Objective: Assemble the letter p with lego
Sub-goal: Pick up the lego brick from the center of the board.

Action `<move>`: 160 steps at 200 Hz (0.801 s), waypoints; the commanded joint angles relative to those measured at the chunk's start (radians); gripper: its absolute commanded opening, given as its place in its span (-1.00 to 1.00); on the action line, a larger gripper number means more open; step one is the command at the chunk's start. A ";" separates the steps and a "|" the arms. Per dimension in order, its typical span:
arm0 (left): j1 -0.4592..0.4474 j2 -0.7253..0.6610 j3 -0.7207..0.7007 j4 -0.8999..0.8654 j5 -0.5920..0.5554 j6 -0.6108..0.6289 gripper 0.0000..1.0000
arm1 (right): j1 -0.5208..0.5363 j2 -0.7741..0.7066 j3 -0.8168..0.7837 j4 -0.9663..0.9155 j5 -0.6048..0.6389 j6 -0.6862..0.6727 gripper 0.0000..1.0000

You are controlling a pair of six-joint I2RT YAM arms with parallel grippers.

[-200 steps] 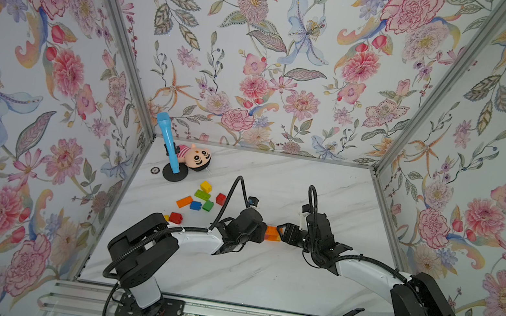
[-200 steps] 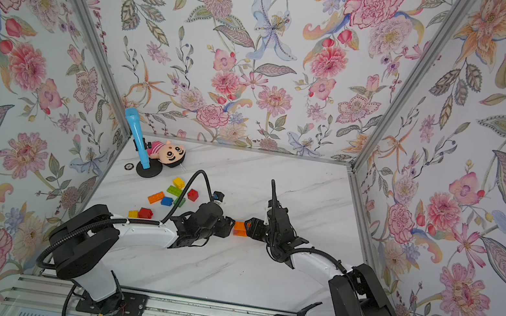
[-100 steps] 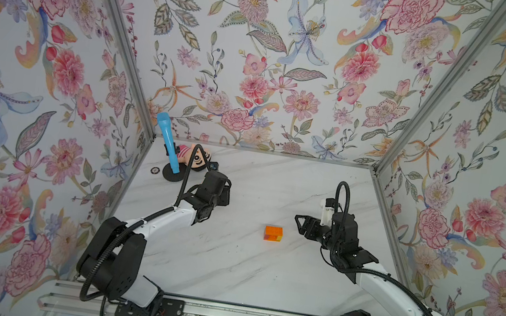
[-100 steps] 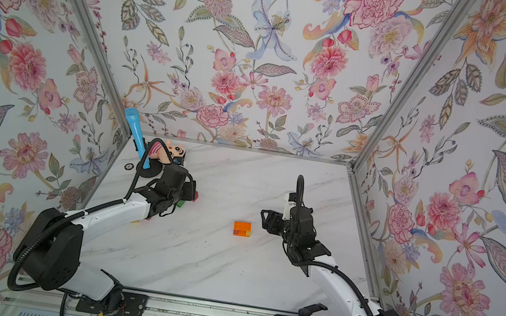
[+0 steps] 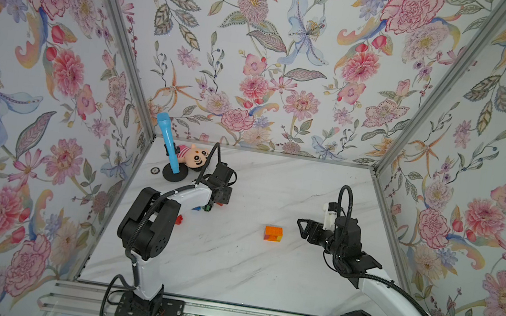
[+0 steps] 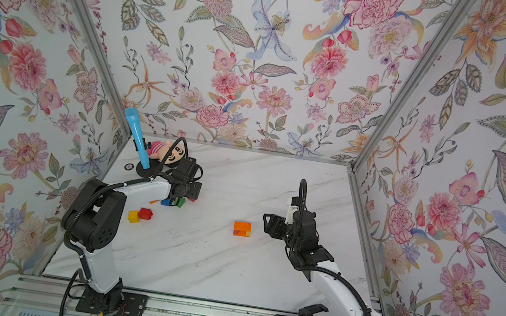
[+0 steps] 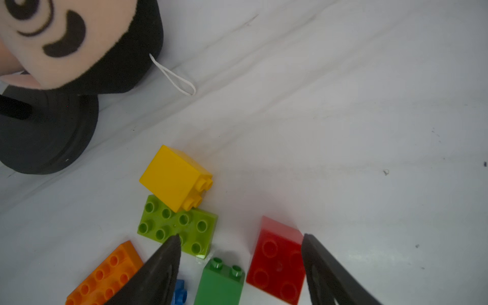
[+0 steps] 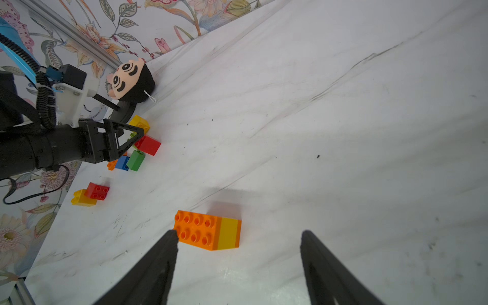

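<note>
Trouble could start close by, where the orange-and-yellow block (image 5: 273,233) sits alone in the middle of the table (image 5: 227,274). The right end effector (image 5: 300,228) is well above the table, off to the right of it, fingers wide open and holding nothing, but a small bump could still push the block away or crack its two parts apart. Farther back, the left end effector (image 7: 240,237) hangs open and empty over a crowded bunch of lego. One finger is over the light green plate (image 7: 177,227) and the other is at the edge of the red brick (image 7: 277,261), with a green brick (image 7: 219,282) showing between them. If it goes down and shuts here, I think it could grab two bricks at once, or shove the yellow brick (image 7: 174,177) toward the doll (image 5: 194,157) at the back. The right arm reaches in from its side with the wrist aimed at the block. The left arm is bent at the elbow and stretched far back, tip tilted down at the pile.
</note>
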 commanded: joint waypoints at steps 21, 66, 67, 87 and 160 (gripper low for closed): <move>0.010 0.062 0.039 -0.030 0.087 0.032 0.32 | -0.021 -0.049 -0.014 -0.044 0.029 -0.017 0.54; 0.011 0.078 0.006 0.000 0.115 0.021 0.03 | -0.025 -0.052 -0.004 -0.065 0.027 -0.010 0.55; 0.010 0.078 0.006 0.000 0.116 0.021 0.02 | -0.025 -0.051 -0.004 -0.066 0.027 -0.009 0.55; 0.010 0.066 -0.010 0.010 0.118 0.015 -0.14 | -0.026 -0.053 -0.010 -0.061 0.028 -0.005 0.55; -0.025 -0.030 -0.098 0.050 0.115 -0.032 -0.51 | -0.029 -0.067 -0.024 -0.060 0.030 -0.002 0.56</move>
